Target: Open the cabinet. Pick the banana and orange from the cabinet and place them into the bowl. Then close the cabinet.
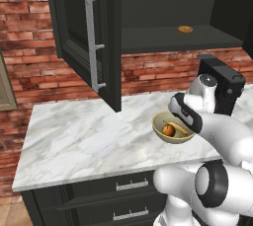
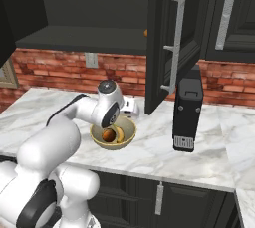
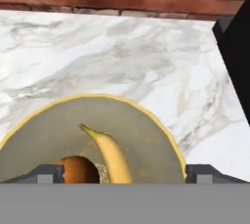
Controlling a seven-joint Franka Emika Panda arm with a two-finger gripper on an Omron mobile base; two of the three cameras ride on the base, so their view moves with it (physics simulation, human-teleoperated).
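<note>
Pincer (image 3: 124, 173) spread apart, gripping nothing, directly above bowl (image 1: 159, 131) with banana (image 3: 111, 153) and orange (image 3: 77, 168) beneath; cabinet (image 1: 89, 42) doors wide open overhead, risking an elbow strike when rising to close.

Banana (image 3: 113, 155) and orange (image 3: 78, 169) lie in bowl (image 3: 146, 135) (cabinet (image 1: 89, 37) open).

In front of me a red brick wall (image 1: 29, 57) runs behind the white marble desk (image 1: 79, 136). Dark drawers (image 1: 131, 185) with short silver handles sit under the desk. A tall black appliance (image 2: 187, 115) stands on it by the wall, near a grey outlet (image 2: 91, 59).
</note>
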